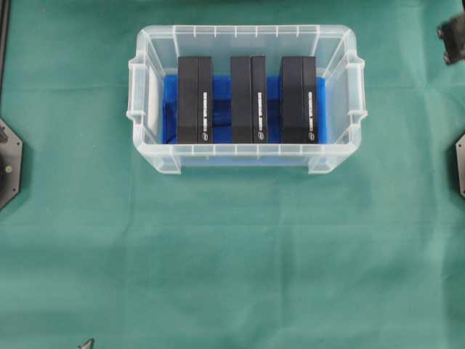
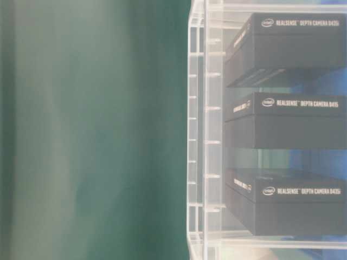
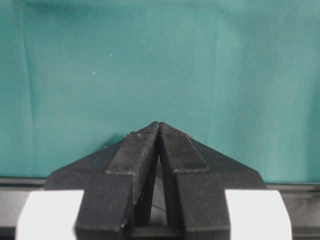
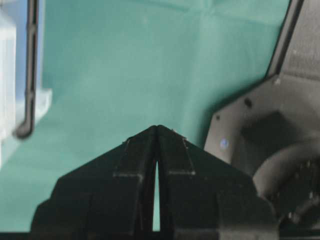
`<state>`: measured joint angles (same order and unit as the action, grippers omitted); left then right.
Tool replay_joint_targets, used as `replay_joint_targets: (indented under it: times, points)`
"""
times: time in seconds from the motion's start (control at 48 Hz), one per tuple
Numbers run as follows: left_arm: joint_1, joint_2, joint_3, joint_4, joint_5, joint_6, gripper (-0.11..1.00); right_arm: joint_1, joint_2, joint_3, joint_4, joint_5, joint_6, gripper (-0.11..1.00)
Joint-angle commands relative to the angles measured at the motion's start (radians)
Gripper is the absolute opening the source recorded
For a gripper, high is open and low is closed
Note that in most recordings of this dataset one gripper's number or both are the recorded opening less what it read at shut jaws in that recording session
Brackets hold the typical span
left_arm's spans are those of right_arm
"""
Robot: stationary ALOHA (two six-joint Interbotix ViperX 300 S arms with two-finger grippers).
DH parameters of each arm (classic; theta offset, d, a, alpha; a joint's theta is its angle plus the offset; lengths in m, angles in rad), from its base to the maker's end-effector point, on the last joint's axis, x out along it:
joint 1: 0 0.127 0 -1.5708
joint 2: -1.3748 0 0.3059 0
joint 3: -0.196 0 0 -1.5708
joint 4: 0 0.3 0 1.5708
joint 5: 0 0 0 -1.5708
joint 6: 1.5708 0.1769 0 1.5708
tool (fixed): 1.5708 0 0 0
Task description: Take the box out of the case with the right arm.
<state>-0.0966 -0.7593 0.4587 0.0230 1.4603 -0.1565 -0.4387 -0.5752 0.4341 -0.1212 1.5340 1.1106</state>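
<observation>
Nothing of the job is done yet, as far as I can see. The case (image 1: 247, 98) sits on the green cloth (image 1: 232, 262) toward the far side of the table, and all three black boxes are inside it, standing side by side on the blue lining (image 1: 222, 91): the left box (image 1: 195, 100), the middle box (image 1: 248, 99) and the right box (image 1: 298, 99). None is lifted or tilted out, and the table-level view shows them resting behind the clear ribbed wall.

My right gripper (image 4: 157, 129) is pressed fully together, fingertips meeting with only a sliver of gap lower down, and it grips nothing. Below it is bare cloth; a corner of the case shows at the left edge of my wrist view, well apart from my tips, and an arm base (image 4: 260, 150) sits to the right. My left gripper (image 3: 159, 125) is likewise closed and empty over plain cloth.

So everything is left: I judge I must spread my right fingers, reach over the rim, close on one box, probably the right one nearest me, and lift it clear.
</observation>
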Motion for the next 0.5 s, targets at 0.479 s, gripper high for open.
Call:
replay_joint_targets:
  times: [0.479]
  points:
    - [-0.003, 0.005, -0.025, 0.0, -0.002, 0.002, 0.0, -0.025, 0.029, -0.015, 0.006, -0.025, -0.005, 0.0]
